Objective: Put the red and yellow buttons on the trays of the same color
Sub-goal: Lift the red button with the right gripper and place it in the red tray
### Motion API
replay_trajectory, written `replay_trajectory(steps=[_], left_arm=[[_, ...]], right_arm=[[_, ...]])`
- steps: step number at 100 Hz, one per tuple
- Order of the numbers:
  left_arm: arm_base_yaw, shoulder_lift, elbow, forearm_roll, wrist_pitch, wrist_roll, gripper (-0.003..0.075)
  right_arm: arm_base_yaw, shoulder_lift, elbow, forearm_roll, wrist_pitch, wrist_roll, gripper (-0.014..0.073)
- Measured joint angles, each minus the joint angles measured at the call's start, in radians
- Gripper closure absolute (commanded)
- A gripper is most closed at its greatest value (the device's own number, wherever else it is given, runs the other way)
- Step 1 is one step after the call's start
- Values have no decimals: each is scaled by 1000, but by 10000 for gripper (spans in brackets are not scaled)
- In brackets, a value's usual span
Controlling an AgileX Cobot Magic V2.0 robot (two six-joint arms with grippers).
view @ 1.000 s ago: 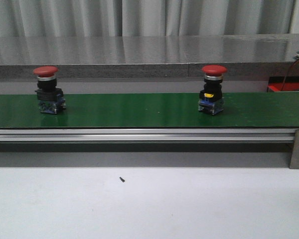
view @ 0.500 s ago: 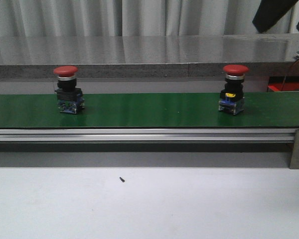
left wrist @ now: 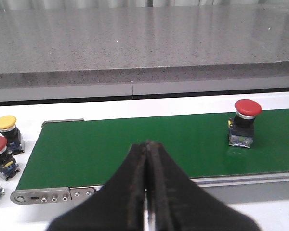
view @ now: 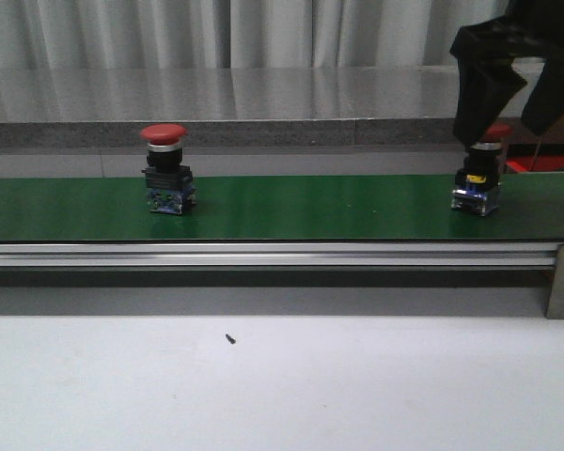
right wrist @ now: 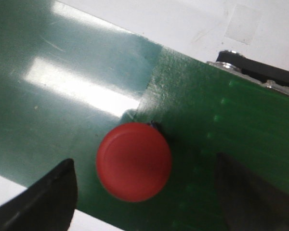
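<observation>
The green conveyor belt (view: 282, 207) runs across my white desk (view: 282, 385), with a grey stone ledge (view: 263, 94) and pale curtains behind. My right fingers (right wrist: 144, 197) hang spread wide over one red button (right wrist: 134, 161), a finger on either side of its cap and neither touching, placed so that closing would catch it, I judge. My left fingers (left wrist: 147, 183) are pressed together, empty, well short of the other red button (left wrist: 243, 122). Beside that belt end sit a yellow button (left wrist: 7, 127) and more red ones. A red tray shows in part behind the belt, at the right edge.
</observation>
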Motion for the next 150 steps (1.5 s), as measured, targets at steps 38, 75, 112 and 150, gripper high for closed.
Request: replay_trajectory(steps=[38,75,112,150], left_arm=[[0,0,0,0,0,0,740],[0,0,0,0,0,0,740],[0,0,0,0,0,0,740],[0,0,0,0,0,0,740]], right_arm=[[0,48,-19,-22,9,0,426],[-159,48,-183,-21,127,0,426],[-437,173,-264,-29,108,-2,426],[-450,339,-287,-26,22,-36,426]])
